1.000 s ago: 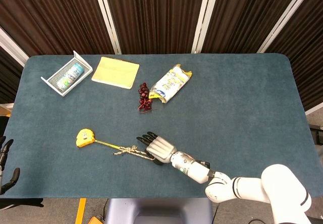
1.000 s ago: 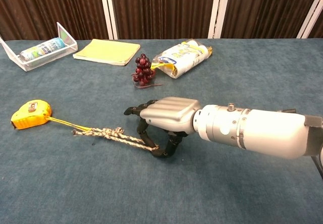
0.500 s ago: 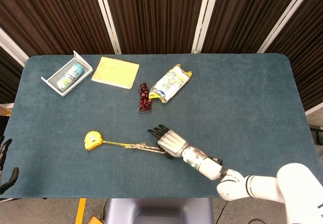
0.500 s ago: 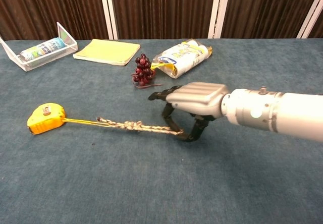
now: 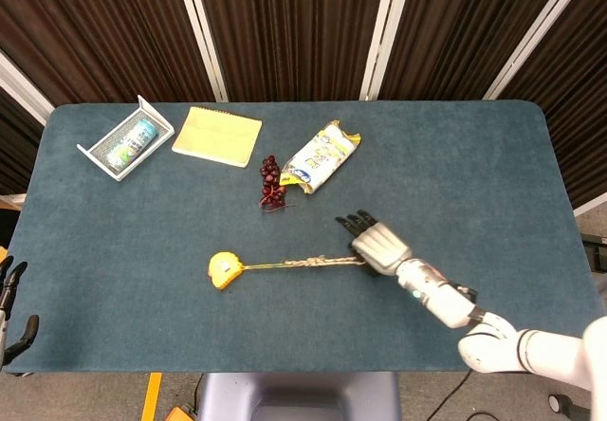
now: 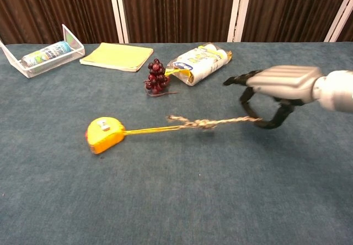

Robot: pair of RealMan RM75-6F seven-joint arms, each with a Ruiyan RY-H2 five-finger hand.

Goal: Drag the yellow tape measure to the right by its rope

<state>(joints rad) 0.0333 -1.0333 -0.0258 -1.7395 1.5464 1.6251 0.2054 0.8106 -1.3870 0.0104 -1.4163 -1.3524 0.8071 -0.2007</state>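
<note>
Head view: The right hand (image 5: pixel 377 245) lies near the middle of the bench (image 5: pixel 474 174), its fingers curled around the end of the rope (image 5: pixel 318 263), which it holds. The rope runs taut and nearly straight from the hand to the yellow tape measure (image 5: pixel 224 271), which rests toward the front edge of the bench, left of centre. Over the last second the tape measure has travelled from near the front-left area to its present position, well to the right of where it lay, and the hand has moved right by a similar amount. The rope, previously slack and bunched at its knot, is now drawn out. The left hand (image 5: pixel 11 312) shows only as dark fingers beyond the bench's front-left corner; it is wide open.

Chest view: The right hand (image 6: pixel 271 99) holds the rope (image 6: pixel 215 122) pinched beneath its curled fingers, slightly above the bench surface. The tape measure (image 6: pixel 104 134) lies on its side, and it has slid rightward across the cloth. The grapes (image 6: pixel 156 76), snack bag (image 6: pixel 198 63), notepad (image 6: pixel 117 56) and clear tray (image 6: pixel 47 54) stand unmoved toward the back edge.

Assessment: the drag is in progress and effective; rope tension is transferring motion, and bench surface remains available to the right.
</note>
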